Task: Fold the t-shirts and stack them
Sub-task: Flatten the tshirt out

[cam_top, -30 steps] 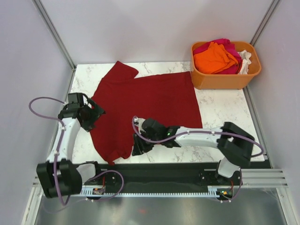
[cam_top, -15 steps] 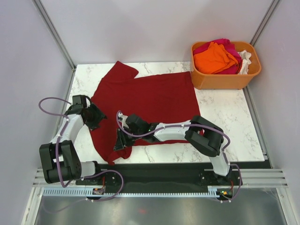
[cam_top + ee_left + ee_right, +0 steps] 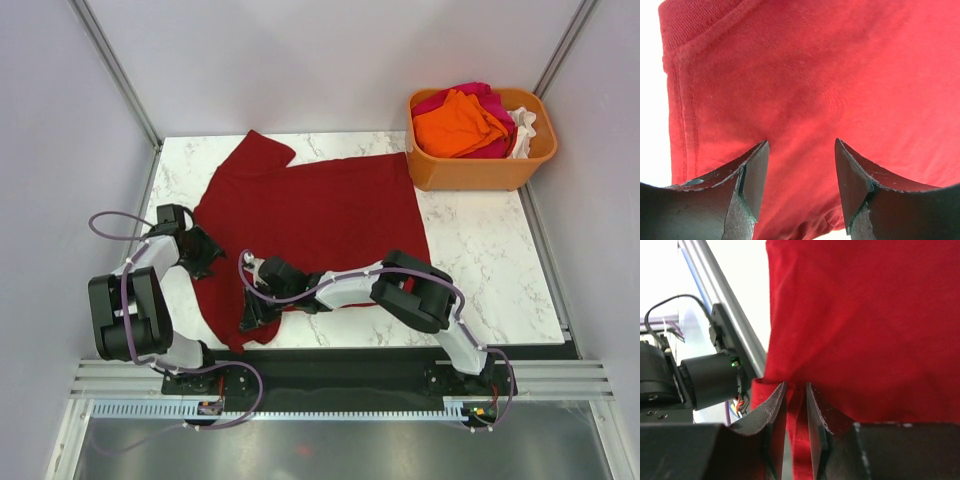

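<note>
A dark red t-shirt [image 3: 320, 210] lies spread across the marble table. My left gripper [image 3: 205, 255] is low over its left edge. In the left wrist view its jaws [image 3: 801, 142] stand apart, with the red cloth [image 3: 815, 75] beneath and between them. My right gripper [image 3: 250, 312] is at the shirt's near-left corner. In the right wrist view it [image 3: 796, 385] is shut on a raised fold of the red cloth [image 3: 865, 315]. Bright orange [image 3: 458, 123], magenta-pink [image 3: 470, 93] and white [image 3: 525, 130] t-shirts are piled in the tub.
The orange plastic tub [image 3: 470, 170] stands at the back right corner of the table. Bare marble [image 3: 490, 260] shows to the right of the red shirt. Metal frame posts and grey walls close in both sides. The black rail [image 3: 340, 365] runs along the near edge.
My right gripper has slid left along the near hem to the shirt's near-left corner and narrowed onto a fold. My left gripper has edged onto the left edge and its jaws have narrowed.
</note>
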Tool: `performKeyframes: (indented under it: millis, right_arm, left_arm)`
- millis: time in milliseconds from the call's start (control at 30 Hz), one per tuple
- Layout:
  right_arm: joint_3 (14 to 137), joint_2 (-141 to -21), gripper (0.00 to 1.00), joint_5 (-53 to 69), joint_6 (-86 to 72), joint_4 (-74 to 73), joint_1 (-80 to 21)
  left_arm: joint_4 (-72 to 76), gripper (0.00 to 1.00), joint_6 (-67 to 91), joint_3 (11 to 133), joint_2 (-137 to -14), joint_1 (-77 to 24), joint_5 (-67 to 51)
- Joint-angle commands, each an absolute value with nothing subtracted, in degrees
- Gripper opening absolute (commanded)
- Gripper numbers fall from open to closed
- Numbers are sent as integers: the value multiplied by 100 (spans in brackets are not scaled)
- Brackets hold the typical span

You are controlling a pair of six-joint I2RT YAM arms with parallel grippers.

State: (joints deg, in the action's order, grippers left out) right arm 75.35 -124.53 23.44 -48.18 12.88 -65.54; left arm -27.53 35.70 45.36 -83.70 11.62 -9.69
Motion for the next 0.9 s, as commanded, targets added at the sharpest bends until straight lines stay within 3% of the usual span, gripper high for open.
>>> performKeyframes:
  millis: [0,467,600,867]
  right_arm:
    - [7453,-12217,30,2285,-4913,1582,-6723]
    - [5672,-11233,29,1969,-5229,1870,-7567]
    - [5423,-10847,29,1697,-4994,1513,-7532]
    - [6582,-9748,30,1020,-3938,-376,-7244]
  left_arm:
    - [-2426,62,3401,4711,-8612,1204,-1064]
    - [-2364,57,3252,5537,-9790,1266,-1002]
    - [-2697,57,3129,5774,-9468,1257,-844]
    - [-3664,93,2944,5924,-7464,950,-492]
